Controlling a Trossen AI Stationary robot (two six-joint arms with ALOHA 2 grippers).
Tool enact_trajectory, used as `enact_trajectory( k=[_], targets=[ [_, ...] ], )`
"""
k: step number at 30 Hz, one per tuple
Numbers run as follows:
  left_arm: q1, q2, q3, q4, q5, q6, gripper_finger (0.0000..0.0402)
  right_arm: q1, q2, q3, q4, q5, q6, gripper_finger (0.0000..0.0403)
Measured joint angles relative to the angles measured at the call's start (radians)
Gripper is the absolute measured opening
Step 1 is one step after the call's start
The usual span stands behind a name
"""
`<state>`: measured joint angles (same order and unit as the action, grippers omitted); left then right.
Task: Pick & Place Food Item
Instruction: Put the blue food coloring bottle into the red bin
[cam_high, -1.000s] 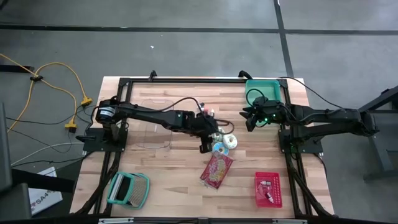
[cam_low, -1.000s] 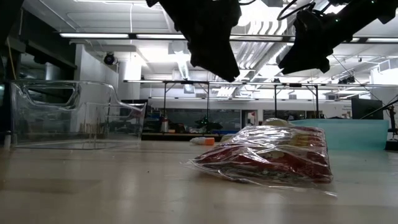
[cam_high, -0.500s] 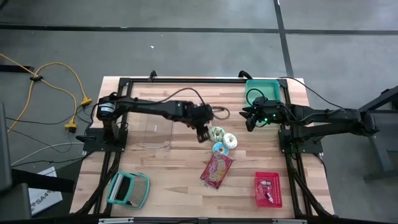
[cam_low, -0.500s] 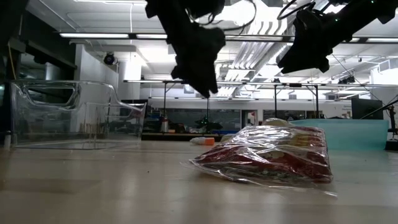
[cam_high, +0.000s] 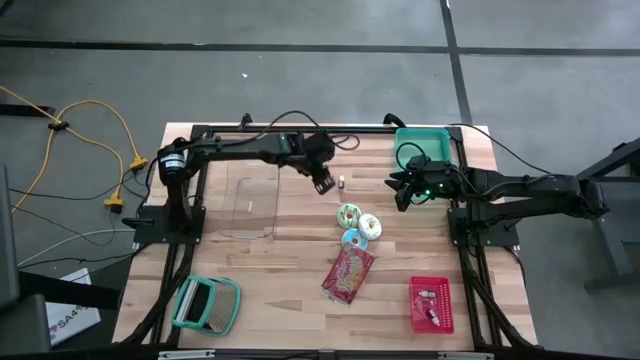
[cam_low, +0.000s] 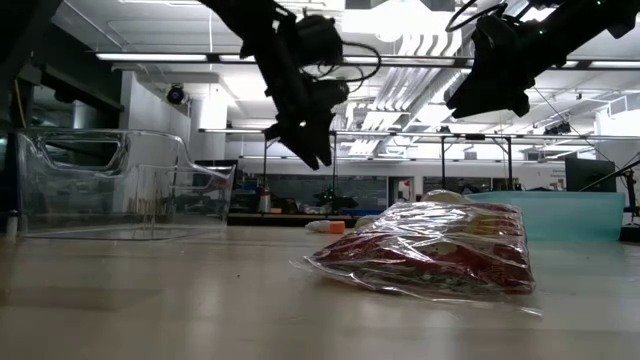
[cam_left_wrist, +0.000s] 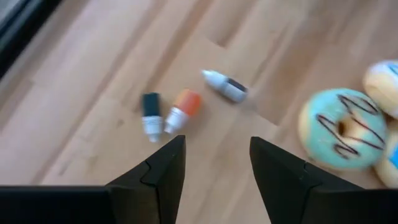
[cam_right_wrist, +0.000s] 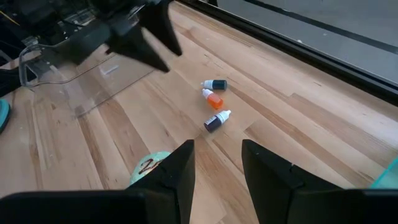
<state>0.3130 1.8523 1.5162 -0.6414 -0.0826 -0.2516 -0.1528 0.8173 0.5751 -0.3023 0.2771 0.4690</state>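
Overhead, tabletop-level, 2 wrist cams; both wrists on small bottles (cam_left_wrist: 180, 112).

Table (cam_high: 290, 290): light wood planks, black frame. Donut (cam_left_wrist: 339, 127): teal icing, dark squiggle lines. Second donut (cam_left_wrist: 382, 78) beside it: blue-and-cream icing. Three small bottles ahead of the left jaws: orange cap (cam_left_wrist: 180, 111), dark cap (cam_left_wrist: 150, 113), white with dark band (cam_left_wrist: 225, 86). Snack bag (cam_high: 348, 274): red, clear wrap. Teal bin (cam_high: 420, 146), red tray (cam_high: 431, 304), clear container (cam_high: 250, 208). Teal-rimmed item (cam_high: 206, 304). Arms black.

Left gripper (cam_high: 322, 180): raised above table, fingers parted, nothing between jaws.
Right gripper (cam_high: 401, 192): raised, fingers parted, empty.
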Motion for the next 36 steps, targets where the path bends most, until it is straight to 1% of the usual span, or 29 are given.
enact_trajectory(
  k=[9,14,16,27,36],
  targets=[
    [0.093,0.019,-0.001,0.013,0.0,-0.013,0.0172,0.0,0.0,0.0,0.0,0.0,0.0,0.0121],
    [0.1,0.06,0.0,0.058,0.0,-0.029,0.0172,0.0,0.0,0.0,0.0,0.0,0.0,0.0121],
    [0.102,0.071,0.0,0.049,0.0,-0.035,0.0172,0.0,0.0,0.0,0.002,0.0,0.0,0.0121],
    [0.13,0.078,0.0,0.097,0.0,-0.005,0.0172,0.0,0.0,0.0,0.008,0.0,0.0,0.0121],
    [0.127,0.128,0.0,0.117,-0.002,0.0,0.0172,0.0,0.0,0.0,0.008,0.0,0.0,0.0121]
  ],
)
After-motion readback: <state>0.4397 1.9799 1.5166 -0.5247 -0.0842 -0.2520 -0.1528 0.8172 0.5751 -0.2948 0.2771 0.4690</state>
